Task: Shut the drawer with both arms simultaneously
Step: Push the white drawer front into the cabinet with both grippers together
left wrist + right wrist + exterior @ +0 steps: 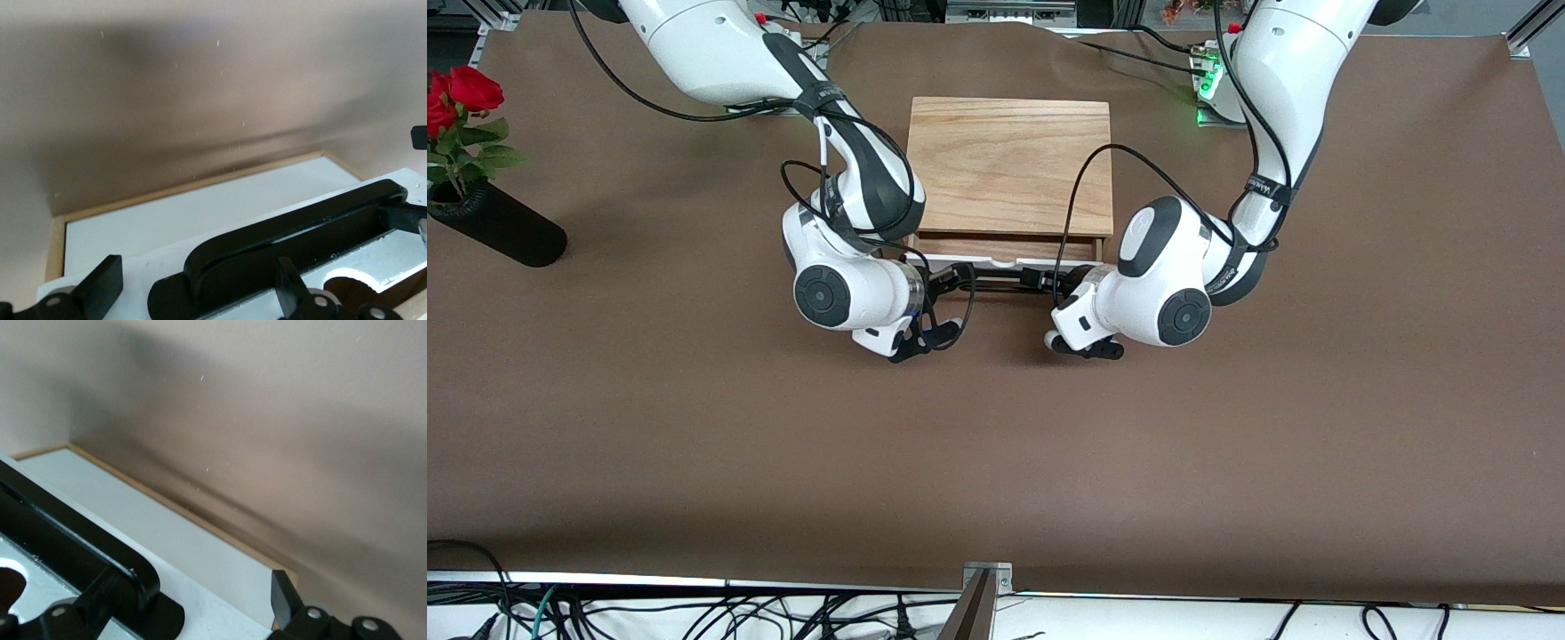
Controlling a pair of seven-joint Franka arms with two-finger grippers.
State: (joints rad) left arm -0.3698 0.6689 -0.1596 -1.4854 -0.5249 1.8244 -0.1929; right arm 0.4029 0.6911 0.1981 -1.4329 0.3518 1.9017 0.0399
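**Q:** Hand positions, and where is the work-piece?

**A:** Both sit at the drawer (1009, 252), which projects slightly from a light-wood box (1009, 164) standing toward the table's (996, 462) edge where the arm bases are, about midway between its ends. The left hand (1040, 278) meets the handle's end toward the left arm; the right hand (953, 277) meets the other end. In each wrist view the fingers (100, 287) are spread, one on each side of the black handle (293, 227), not pinching it.

**Q:** Describe the drawer.

**A:** A shallow wooden tray with a white front panel (167, 540) carrying a black bar handle (73, 533) with a flat foot at each end. Only a narrow strip of the tray shows, so it appears almost shut.

**Q:** How should it handle?

**A:** Probably light and rigid, sliding easily. The box looks unanchored and could skid. Pressing evenly on panel or handle near both ends should keep the drawer from jamming askew.
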